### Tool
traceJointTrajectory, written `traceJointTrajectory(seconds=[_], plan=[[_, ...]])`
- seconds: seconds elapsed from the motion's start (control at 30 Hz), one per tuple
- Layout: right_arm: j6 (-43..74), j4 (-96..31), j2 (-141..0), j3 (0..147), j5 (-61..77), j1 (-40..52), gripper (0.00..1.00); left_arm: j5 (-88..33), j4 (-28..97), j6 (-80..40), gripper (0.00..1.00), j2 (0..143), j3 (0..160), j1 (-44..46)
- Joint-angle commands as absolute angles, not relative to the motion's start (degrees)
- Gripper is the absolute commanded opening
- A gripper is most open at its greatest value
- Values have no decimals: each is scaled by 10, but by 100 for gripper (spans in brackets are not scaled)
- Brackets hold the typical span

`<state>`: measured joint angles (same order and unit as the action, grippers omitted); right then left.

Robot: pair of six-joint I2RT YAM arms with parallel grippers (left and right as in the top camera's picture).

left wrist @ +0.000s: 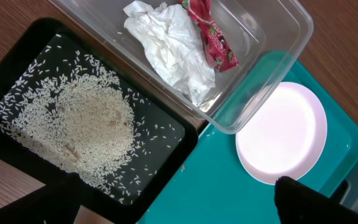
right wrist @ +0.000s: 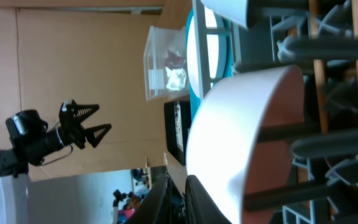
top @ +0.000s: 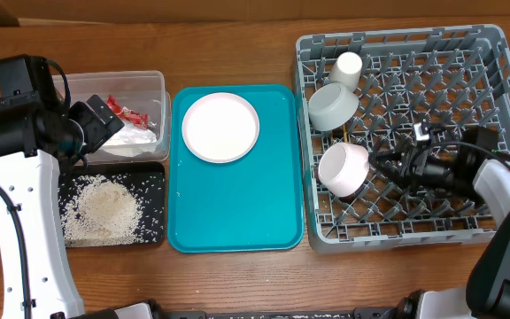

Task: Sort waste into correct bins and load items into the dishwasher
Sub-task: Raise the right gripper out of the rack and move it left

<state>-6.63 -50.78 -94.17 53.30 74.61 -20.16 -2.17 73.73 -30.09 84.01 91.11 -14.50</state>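
Note:
The grey dish rack (top: 397, 232) holds a small white cup (top: 347, 68), a grey-green bowl (top: 332, 105) and a white bowl (top: 343, 168) on its side. My right gripper (top: 388, 165) is inside the rack, shut, its fingers (right wrist: 179, 193) pressed against the white bowl's (right wrist: 241, 143) outer wall. Two wooden chopsticks (right wrist: 319, 93) lie among the pegs. The pale pink plate (top: 220, 127) sits on the teal tray. My left gripper (top: 96, 120) hovers open and empty (left wrist: 179, 208) over the clear tub (top: 149, 84), which holds the napkin (left wrist: 166, 46) and red wrapper (left wrist: 213, 37). Rice (left wrist: 86, 130) lies in the black tray (top: 153, 177).
The teal tray (top: 237, 213) lies between the bins and the rack. The clear tub and the black tray sit edge to edge at the left. Bare wooden table runs along the front edge and behind the tub.

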Motion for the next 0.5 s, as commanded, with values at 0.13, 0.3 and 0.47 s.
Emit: traceJointTrajectory(seconds=[0.13,0.3,0.47], plan=[[-29,-615,-919,713,585,-191,11,-24,737,-302,100,843,910,-146],[-29,-687,-897,797,458,-138,9,-24,737,-302,100,843,910,-146],[-21,-687,-888,798,347,-24,4,-24,737,-302,100,843,910,-146]])
